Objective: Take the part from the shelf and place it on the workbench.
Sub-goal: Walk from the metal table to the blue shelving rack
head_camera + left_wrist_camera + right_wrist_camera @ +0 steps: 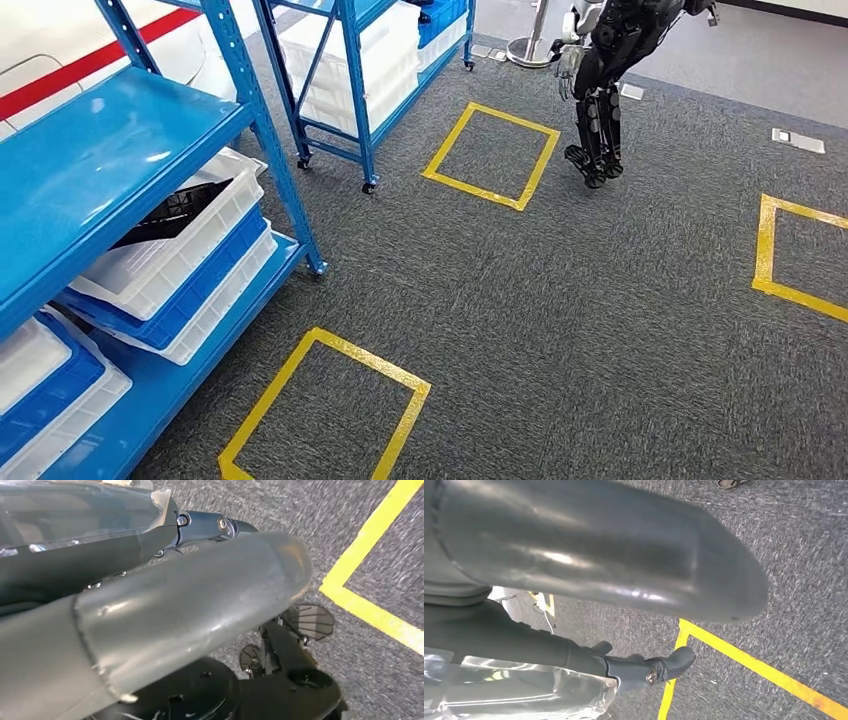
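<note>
Left hand [190, 605]: seen close in the left wrist view; thick grey thumb stretched out, dark fingers [210, 525] straight beside it, nothing held.
Right hand [599, 555]: same pose in the right wrist view; thumb extended, dark fingers [649, 667] straight and apart from it, nothing gripped.
Floor under hands: grey carpet with yellow tape lines [370, 535] seen past both hands.
Near shelf [110, 150]: blue metal rack at the left of the head view, shelf boards glossy.
Part [172, 215]: black, lying in a white bin [170, 265] on a lower level of the near shelf, well apart from both hands.
Stack: white bin is set on a blue bin [190, 295], which is nested in another white one [225, 300].
Bottom level: more blue and white bins [40, 390] at the lower left corner.
Far shelf [355, 90]: second blue rack on castors, loaded with white crates [350, 55] and a blue crate [440, 18].
Carpet [600, 320]: dark grey, speckled, covering most of the floor.
Tape squares: one just beside the near shelf [370, 360], one in front of the far shelf [470, 190], one cut off at the right edge [768, 240].
Other robot [600, 90]: black humanoid standing past the middle square, torso bent forward.
Floor plate [797, 140]: metal, set in the carpet at upper right.
Stand base [530, 50]: round, behind the far shelf.
Wall: white with a red stripe [60, 75], upper left.
</note>
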### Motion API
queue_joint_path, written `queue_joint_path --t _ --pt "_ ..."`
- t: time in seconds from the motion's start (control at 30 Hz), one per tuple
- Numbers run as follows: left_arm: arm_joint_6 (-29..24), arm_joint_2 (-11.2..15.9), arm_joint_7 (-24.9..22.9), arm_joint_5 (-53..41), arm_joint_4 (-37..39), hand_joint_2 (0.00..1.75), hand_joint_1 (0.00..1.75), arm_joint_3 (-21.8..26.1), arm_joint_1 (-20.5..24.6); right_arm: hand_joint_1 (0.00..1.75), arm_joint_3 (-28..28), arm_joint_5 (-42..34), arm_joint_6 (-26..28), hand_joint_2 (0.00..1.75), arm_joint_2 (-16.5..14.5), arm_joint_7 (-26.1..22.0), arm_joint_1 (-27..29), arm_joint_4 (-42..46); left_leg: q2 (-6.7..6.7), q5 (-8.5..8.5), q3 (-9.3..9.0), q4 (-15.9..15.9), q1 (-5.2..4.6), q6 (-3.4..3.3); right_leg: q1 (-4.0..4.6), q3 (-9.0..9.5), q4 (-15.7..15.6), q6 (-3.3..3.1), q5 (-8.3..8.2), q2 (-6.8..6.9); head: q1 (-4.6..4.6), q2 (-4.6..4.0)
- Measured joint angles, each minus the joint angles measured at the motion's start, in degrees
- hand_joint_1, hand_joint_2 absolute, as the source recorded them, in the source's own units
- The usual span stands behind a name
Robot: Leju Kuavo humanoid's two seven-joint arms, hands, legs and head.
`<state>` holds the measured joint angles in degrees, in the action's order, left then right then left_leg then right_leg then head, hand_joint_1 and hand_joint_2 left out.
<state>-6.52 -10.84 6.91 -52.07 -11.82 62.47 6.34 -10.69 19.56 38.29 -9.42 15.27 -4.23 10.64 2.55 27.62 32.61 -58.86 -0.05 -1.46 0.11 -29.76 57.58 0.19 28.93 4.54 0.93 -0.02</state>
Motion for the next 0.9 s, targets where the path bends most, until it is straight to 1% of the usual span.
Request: queue_joint_path --t 0.03,0.07,0.1,0.13,0.17,0.2,0.23,0.27,0.3,0.33,0.37,0.4,0.43,0.47,0.5,0.53,0.57,0.6,0.63,0.67,0.7,0.73,0.77,0.8,0.83,0.87,0.9 --pt "-0.01 0.01 0.0 -0.04 0.0 0.0 0.0 -0.01 -0.02 0.0 -0.07 0.0 0.01 0.0 -0.02 0.03 -0.06 0.0 -0.53 -0.16 0.09 0.15 -0.08 -0.31 0.01 0.08 -0.1 0.23 -0.01 0.42 0.01 0.0" --pt "-0.02 0.02 -0.01 -0.08 0.0 0.0 0.0 -0.01 -0.06 0.0 -0.15 0.0 0.01 0.0 -0.03 0.05 -0.09 0.0 -1.0 -0.4 -0.01 0.47 -0.02 -0.64 -0.05 0.01 0.08 0.52 0.17 0.3 0.0 0.0" --pt "-0.03 0.02 -0.02 -0.11 0.0 0.0 0.0 0.0 -0.09 0.0 -0.23 0.01 0.02 0.0 -0.04 0.06 -0.11 0.0 -1.46 -0.69 -0.16 0.82 0.1 -1.03 -0.09 -0.28 0.9 0.72 0.74 -0.37 0.04 0.0" --pt "-0.04 0.03 -0.03 -0.12 0.0 0.0 0.0 0.01 -0.07 0.0 -0.31 0.01 0.02 0.0 -0.05 0.07 -0.08 0.0 -1.87 -0.98 -0.28 1.16 0.28 -1.39 -0.14 -1.12 2.85 0.72 1.83 -1.4 0.11 0.0" --pt "-0.05 0.03 -0.04 -0.13 0.0 0.0 0.0 0.01 -0.02 0.0 -0.38 0.01 0.03 0.0 -0.03 0.07 -0.02 -0.01 -2.31 -1.19 -0.35 1.34 0.42 -1.65 -0.3 -2.61 6.01 0.58 3.37 -2.64 0.2 0.0" --pt "-0.05 0.03 -0.05 -0.13 0.0 0.0 0.0 0.01 0.0 0.0 -0.42 0.01 0.03 0.0 -0.01 0.08 0.03 -0.01 -2.79 -1.27 -0.26 1.36 0.42 -1.8 -0.37 -4.38 9.84 0.39 5.03 -3.45 0.27 0.0" --pt "-0.06 0.04 -0.05 -0.13 0.0 0.0 0.0 0.0 0.01 0.0 -0.44 0.0 0.03 0.0 0.02 0.1 0.09 -0.02 -3.31 -1.29 -0.18 1.35 0.4 -1.85 -0.46 -6.15 13.46 0.36 6.33 -3.84 0.33 0.0" --pt "-0.06 0.05 -0.06 -0.13 0.0 0.0 0.0 0.0 -0.02 0.0 -0.46 0.0 0.03 0.0 0.07 0.13 0.13 -0.02 -3.88 -1.31 -0.15 1.34 0.38 -1.85 -0.52 -7.28 15.69 0.55 6.9 -4.0 0.33 0.0" --pt "-0.06 0.05 -0.07 -0.13 0.0 0.0 0.0 0.0 -0.06 0.0 -0.47 0.0 0.03 0.0 0.11 0.16 0.19 -0.02 -4.48 -1.33 -0.17 1.31 0.38 -1.82 -0.58 -7.33 15.65 0.96 6.49 -4.09 0.35 0.0" --pt "-0.06 0.05 -0.08 -0.13 0.0 0.0 0.0 0.01 -0.09 0.0 -0.48 0.01 0.03 0.0 0.15 0.2 0.25 -0.02 -5.1 -1.35 -0.23 1.28 0.4 -1.77 -0.69 -6.31 13.43 1.49 5.25 -4.24 0.35 0.0" --pt "-0.06 0.04 -0.09 -0.13 0.0 0.0 0.0 0.01 -0.1 0.0 -0.48 0.01 0.03 0.0 0.18 0.21 0.28 -0.02 -5.71 -1.36 -0.31 1.24 0.43 -1.69 -0.85 -4.38 9.32 2.02 3.43 -4.66 0.36 0.0" --pt "-0.06 0.04 -0.1 -0.14 0.0 0.0 0.0 0.01 -0.1 0.0 -0.48 0.02 0.03 0.0 0.19 0.22 0.31 -0.02 -6.26 -1.34 -0.37 1.17 0.37 -1.52 -0.99 -2.55 5.22 2.33 1.78 -5.4 0.36 0.0" --pt "-0.06 0.03 -0.11 -0.14 0.0 0.0 0.0 0.01 -0.09 0.0 -0.48 0.02 0.03 0.0 0.17 0.22 0.29 -0.02 -6.71 -1.29 -0.37 1.09 0.3 -1.27 -1.05 -1.23 2.08 2.31 0.59 -5.95 0.34 0.0" --pt "-0.06 0.03 -0.13 -0.15 0.0 0.0 0.0 0.01 -0.09 0.0 -0.48 0.05 0.04 0.0 0.16 0.22 0.25 -0.02 -7.05 -1.25 -0.32 1.05 0.22 -0.95 -0.99 -0.44 0.21 2.06 -0.07 -6.38 0.32 0.0" --pt "-0.07 0.04 -0.14 -0.15 0.0 0.0 0.0 0.02 -0.12 0.0 -0.48 0.09 0.05 0.0 0.15 0.22 0.17 -0.02 -7.3 -1.25 -0.23 1.07 0.19 -0.6 -0.83 -0.29 -0.18 1.63 -0.21 -6.47 0.29 0.0" --pt "-0.09 0.05 -0.16 -0.15 0.0 0.0 0.0 0.02 -0.18 0.0 -0.48 0.16 0.07 0.0 0.12 0.22 0.08 -0.02 -7.56 -1.3 -0.09 1.12 0.26 -0.25 -0.79 -0.16 -0.33 1.16 -0.38 -6.1 0.27 0.0" --pt "-0.11 0.07 -0.18 -0.14 0.0 0.0 0.0 0.01 -0.24 0.0 -0.48 0.26 0.07 0.0 0.1 0.22 0.01 -0.02 -7.48 -1.27 0.05 1.05 0.4 0.05 -0.89 -0.03 -0.41 0.75 -0.55 -5.78 0.25 0.0" --pt "-0.15 0.09 -0.2 -0.14 0.0 0.0 0.0 0.01 -0.29 0.0 -0.48 0.37 0.07 0.0 0.06 0.22 -0.02 -0.02 -6.72 -0.79 0.37 0.44 0.5 0.33 -1.04 0.01 -0.51 0.37 -0.71 -5.41 0.18 0.0" --pt "-0.19 0.11 -0.21 -0.13 0.0 0.0 0.0 0.01 -0.3 0.0 -0.48 0.49 0.07 0.0 0.0 0.22 0.02 -0.02 -5.66 0.33 1.08 -1.16 0.57 0.6 -1.2 0.01 -0.61 -0.03 -0.83 -4.95 0.01 0.0" --pt "-0.22 0.12 -0.22 -0.13 0.0 0.0 0.0 0.01 -0.28 0.0 -0.48 0.6 0.07 0.0 -0.04 0.22 0.11 -0.02 -4.44 2.1 2.34 -3.98 0.66 0.84 -1.22 -0.01 -0.65 -0.32 -0.86 -4.49 -0.13 0.0" --pt "-0.24 0.11 -0.22 -0.13 0.0 0.0 0.0 0.01 -0.26 0.0 -0.48 0.72 0.07 0.0 -0.05 0.23 0.21 -0.02 -3.44 4.21 4.13 -7.87 0.7 1.08 -1.11 -0.04 -0.64 -0.53 -0.81 -3.96 -0.29 0.0" --pt "-0.26 0.11 -0.22 -0.13 0.0 0.0 0.0 0.01 -0.25 0.0 -0.48 0.79 0.07 0.0 -0.05 0.25 0.29 -0.02 -3.06 5.96 6.0 -11.82 0.78 1.29 -1.0 -0.06 -0.64 -0.69 -0.75 -3.38 -0.37 0.0" --pt "-0.29 0.11 -0.22 -0.13 0.0 0.0 0.0 0.01 -0.28 0.0 -0.48 0.84 0.07 0.0 -0.03 0.28 0.34 -0.02 -2.89 6.79 7.35 -14.6 0.83 1.41 -0.9 -0.07 -0.63 -0.76 -0.7 -2.81 -0.37 0.0" --pt "-0.33 0.11 -0.22 -0.13 0.0 0.0 0.0 0.01 -0.32 0.0 -0.48 0.87 0.07 0.0 -0.01 0.32 0.35 -0.02 -2.76 6.44 7.68 -15.26 0.84 1.44 -0.84 -0.04 -0.62 -0.83 -0.64 -2.28 -0.39 0.0" --pt "-0.38 0.12 -0.22 -0.13 0.0 0.0 0.0 0.02 -0.35 0.0 -0.48 0.89 0.07 0.0 -0.02 0.36 0.33 -0.02 -2.62 5.12 6.91 -13.71 0.84 1.37 -0.79 0.04 -0.62 -0.88 -0.58 -1.84 -0.4 0.0" --pt "-0.42 0.13 -0.22 -0.13 0.0 0.0 0.0 0.02 -0.35 0.0 -0.48 0.93 0.07 0.0 -0.05 0.38 0.3 -0.02 -2.14 3.09 5.01 -10.04 0.81 1.17 -0.75 0.19 -0.61 -0.88 -0.49 -1.43 -0.41 0.0" --pt "-0.43 0.15 -0.22 -0.13 0.0 0.0 0.0 0.02 -0.31 0.0 -0.48 1.01 0.07 0.0 -0.09 0.4 0.28 -0.02 -1.09 1.43 2.84 -5.83 0.68 0.89 -0.65 0.35 -0.61 -0.8 -0.37 -1.07 -0.41 0.0"
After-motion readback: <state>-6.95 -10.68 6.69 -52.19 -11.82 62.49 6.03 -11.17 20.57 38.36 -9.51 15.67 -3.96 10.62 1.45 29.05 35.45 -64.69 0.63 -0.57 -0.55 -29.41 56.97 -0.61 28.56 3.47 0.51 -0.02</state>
